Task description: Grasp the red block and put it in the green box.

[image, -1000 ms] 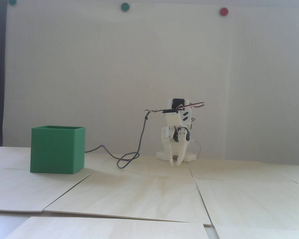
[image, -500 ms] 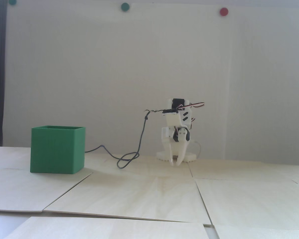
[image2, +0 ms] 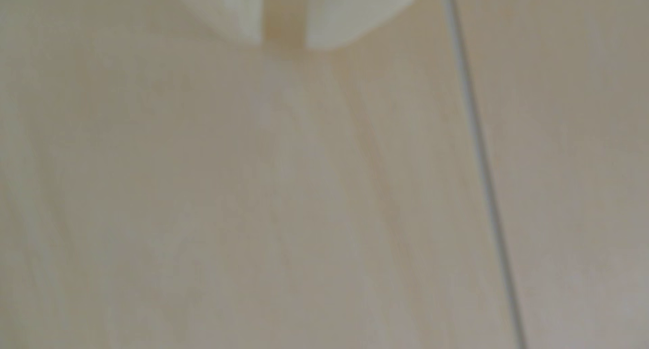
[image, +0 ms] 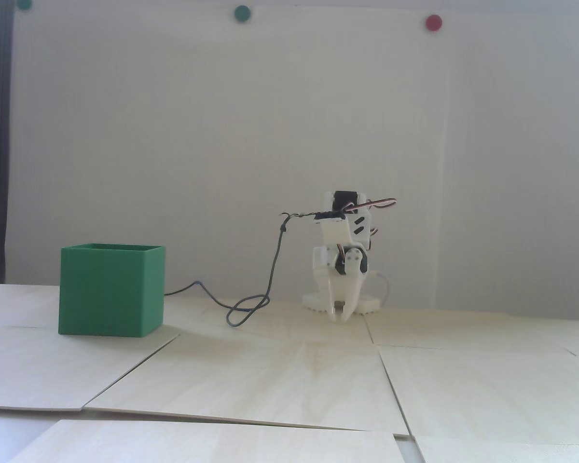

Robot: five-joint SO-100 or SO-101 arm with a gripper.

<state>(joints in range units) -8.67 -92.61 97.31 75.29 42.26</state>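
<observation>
The red block does not show in either picture, so you cannot place it from here; it may be in the green box [image: 111, 292] already or off camera — the box's inside is hidden from this low angle. The box stands at the left of the fixed view on the pale wooden panels [image: 251, 381], well apart from the arm. The gripper [image: 340, 314] points down, just above or on the wood in front of the white base [image: 340, 303]. In the wrist view its fingertips [image2: 246, 15] show a narrow gap with only bare wood between them: slightly parted, holding nothing. The main risk, I judge, is that you act blind and close on empty air. A loose dark cable [image: 251, 306] loops on the table between box and arm — a low swing toward the box could snag it, so watch for that.
</observation>
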